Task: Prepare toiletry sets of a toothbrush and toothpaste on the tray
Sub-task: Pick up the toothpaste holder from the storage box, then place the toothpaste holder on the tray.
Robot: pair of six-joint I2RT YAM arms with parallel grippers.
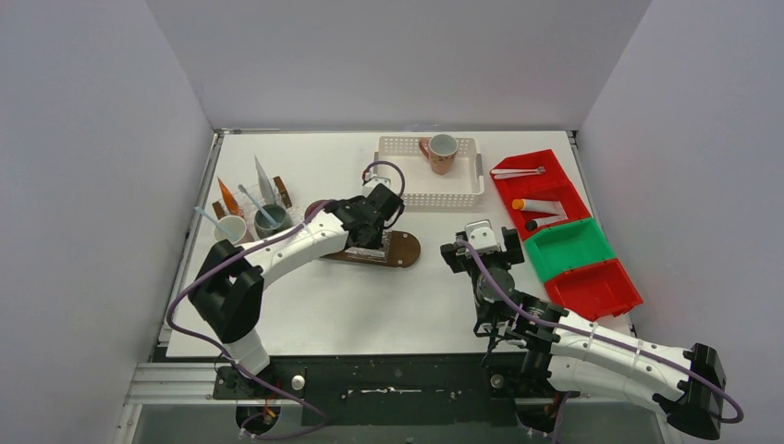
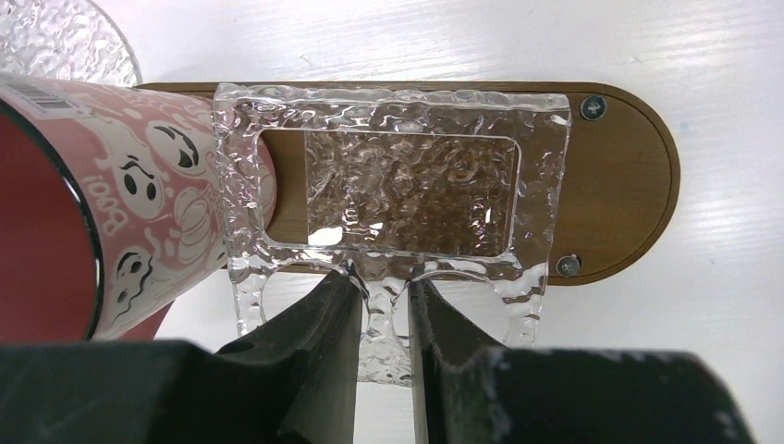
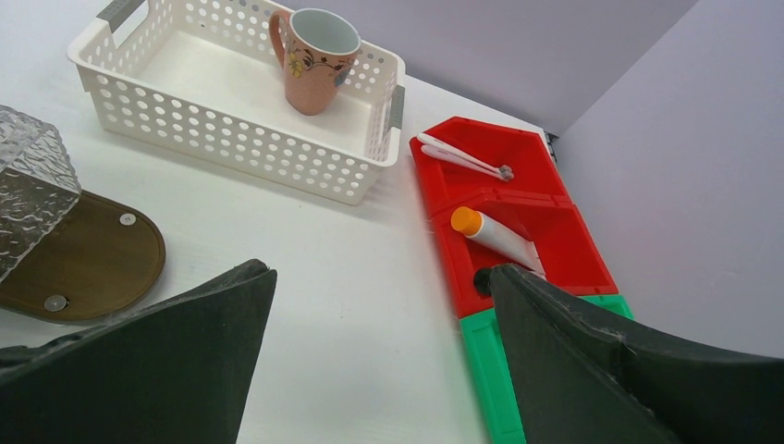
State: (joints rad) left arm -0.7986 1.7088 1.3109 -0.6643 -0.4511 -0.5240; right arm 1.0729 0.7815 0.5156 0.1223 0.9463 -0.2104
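My left gripper (image 2: 384, 287) is shut on the handle of a clear textured glass tray (image 2: 407, 180), which sits over an oval wooden base (image 2: 629, 176). A maroon mug with white ghost prints (image 2: 139, 203) stands against the tray's left end. My right gripper (image 3: 381, 270) hangs open and empty above the table, beside the red bins. One red bin holds a toothbrush (image 3: 467, 159); the bin beside it holds a toothpaste tube with an orange cap (image 3: 495, 236). A pinkish mug (image 3: 314, 60) stands in the white basket (image 3: 231, 129).
At the far left a white mug (image 1: 231, 228) and a dark green mug (image 1: 271, 220) hold toothbrushes, and tubes stand behind them. A green bin (image 1: 569, 248) and another red bin (image 1: 592, 289) lie right of my right gripper (image 1: 481, 240). Walls enclose the table.
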